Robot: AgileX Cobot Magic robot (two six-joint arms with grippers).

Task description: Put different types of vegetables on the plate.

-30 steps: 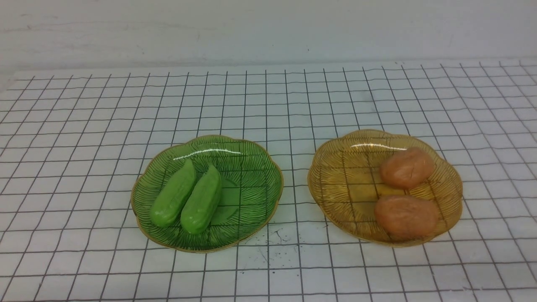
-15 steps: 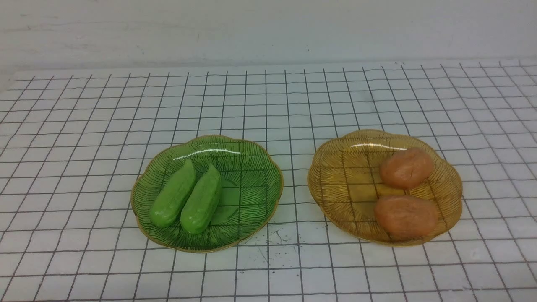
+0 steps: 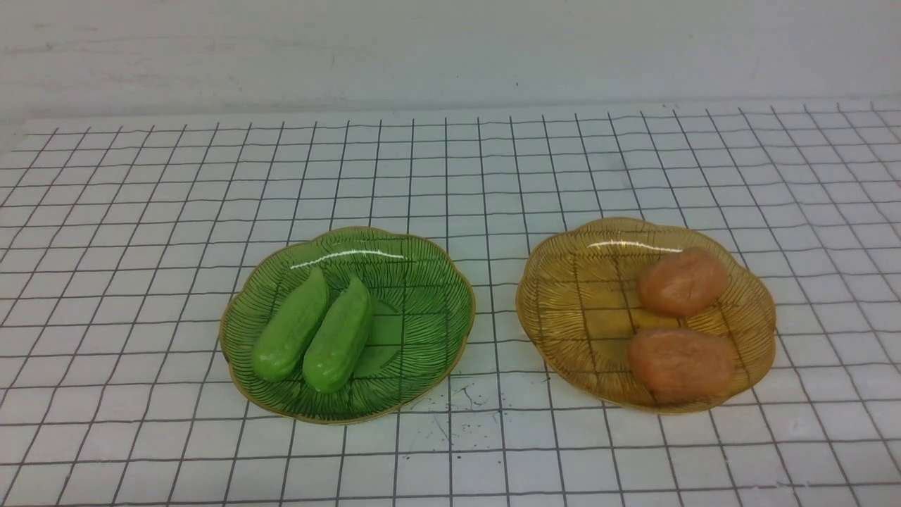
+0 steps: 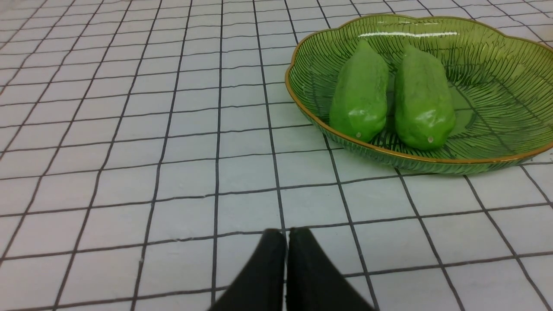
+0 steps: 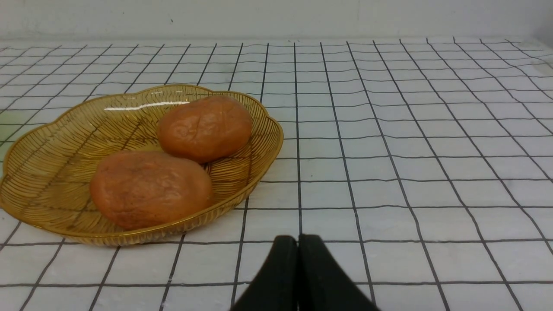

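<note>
Left claw [image 4: 287, 233] clenched with nothing in it, low over the checked cloth [image 3: 450, 169], two cucumbers [image 4: 391, 97] side by side on the green plate [image 4: 497, 65] ahead, well apart, right claw [image 5: 297, 239] clenched too, two potatoes [image 5: 173, 160] on the amber plate [image 5: 39, 172] nearby

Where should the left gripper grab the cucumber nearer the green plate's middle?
Grip the inner cucumber across its middle, coming from above, jaws spanning its narrow width. Its neighbour cucumber lies close alongside, so one finger must slip into that tight gap; the green plate side is free.
</note>
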